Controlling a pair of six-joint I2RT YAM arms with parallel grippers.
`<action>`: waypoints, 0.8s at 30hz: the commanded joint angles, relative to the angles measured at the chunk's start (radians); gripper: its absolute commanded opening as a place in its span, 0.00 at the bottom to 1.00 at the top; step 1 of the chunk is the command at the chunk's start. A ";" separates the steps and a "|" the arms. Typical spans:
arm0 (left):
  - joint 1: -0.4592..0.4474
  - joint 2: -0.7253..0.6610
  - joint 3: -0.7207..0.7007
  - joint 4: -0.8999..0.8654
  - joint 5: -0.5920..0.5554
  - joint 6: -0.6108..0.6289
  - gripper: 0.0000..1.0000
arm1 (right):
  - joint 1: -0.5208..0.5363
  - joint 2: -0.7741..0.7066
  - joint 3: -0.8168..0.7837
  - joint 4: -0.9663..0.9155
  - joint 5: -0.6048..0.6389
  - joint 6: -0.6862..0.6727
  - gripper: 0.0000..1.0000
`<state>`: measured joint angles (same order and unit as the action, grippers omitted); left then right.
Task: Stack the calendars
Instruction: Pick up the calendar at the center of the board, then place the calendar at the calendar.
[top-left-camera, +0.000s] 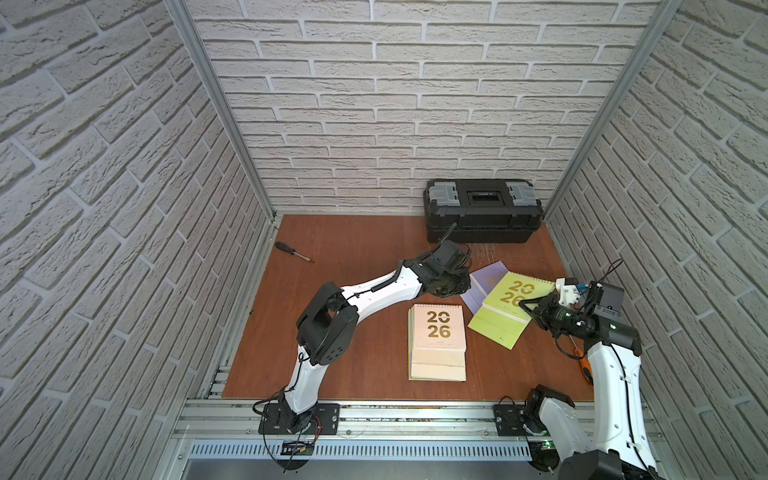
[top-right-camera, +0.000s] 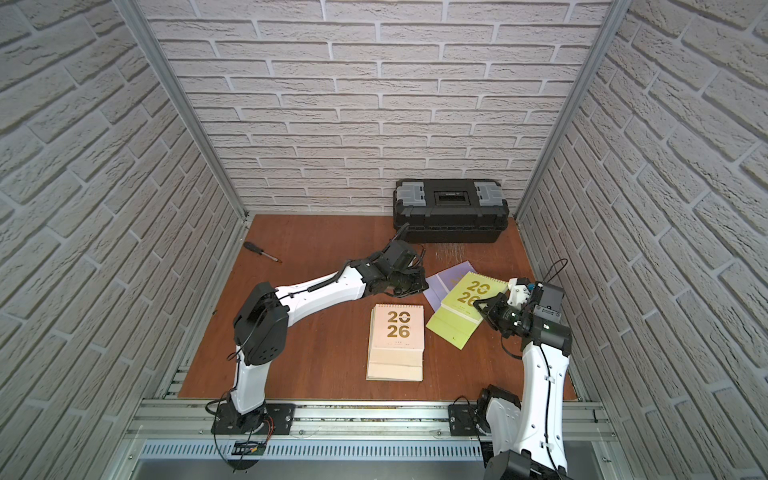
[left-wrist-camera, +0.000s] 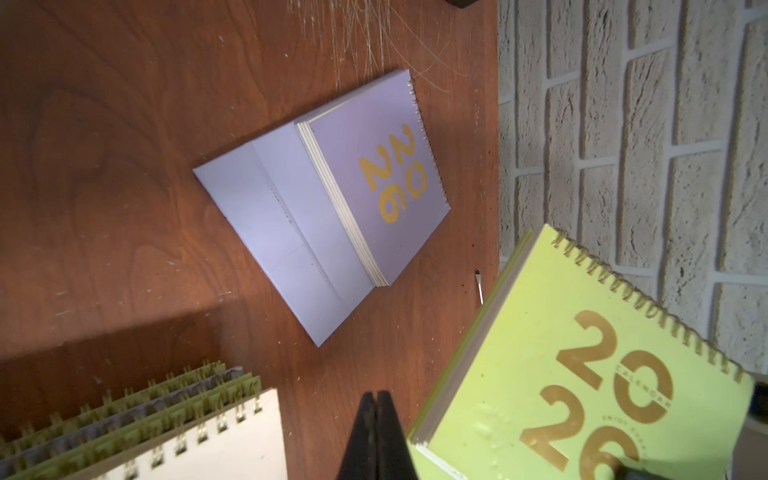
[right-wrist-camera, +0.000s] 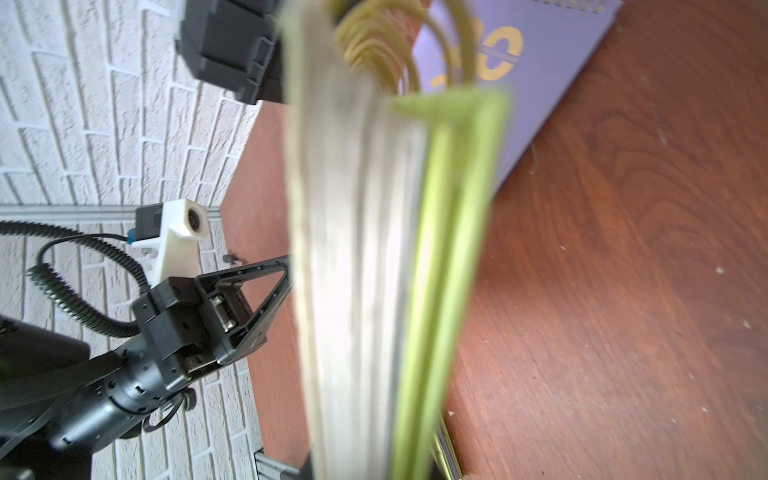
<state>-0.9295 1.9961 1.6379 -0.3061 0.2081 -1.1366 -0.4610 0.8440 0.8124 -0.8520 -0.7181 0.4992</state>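
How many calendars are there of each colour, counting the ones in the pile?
Lime green calendars: 3 (one in the right gripper, two in the stack)
Lavender calendars: 2 (one loose, one in the stack)
Peach calendar: 1 (tops the stack)
Total: 6

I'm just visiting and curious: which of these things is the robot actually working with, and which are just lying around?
Part of the job: pink-topped calendar stack; green calendar in the right gripper; lavender calendar.
Just lying about: black toolbox; black screwdriver; orange-handled screwdriver.
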 joint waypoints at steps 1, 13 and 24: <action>0.013 -0.074 -0.046 0.041 -0.037 0.017 0.00 | 0.032 -0.010 0.038 0.092 -0.082 -0.016 0.03; 0.047 -0.252 -0.190 -0.016 -0.118 0.050 0.00 | 0.196 0.016 -0.006 0.240 -0.210 0.017 0.03; 0.085 -0.438 -0.328 -0.103 -0.191 0.074 0.00 | 0.371 0.045 -0.093 0.364 -0.240 0.035 0.03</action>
<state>-0.8555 1.6058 1.3434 -0.3725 0.0593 -1.0836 -0.1200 0.8917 0.7296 -0.6003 -0.8917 0.5240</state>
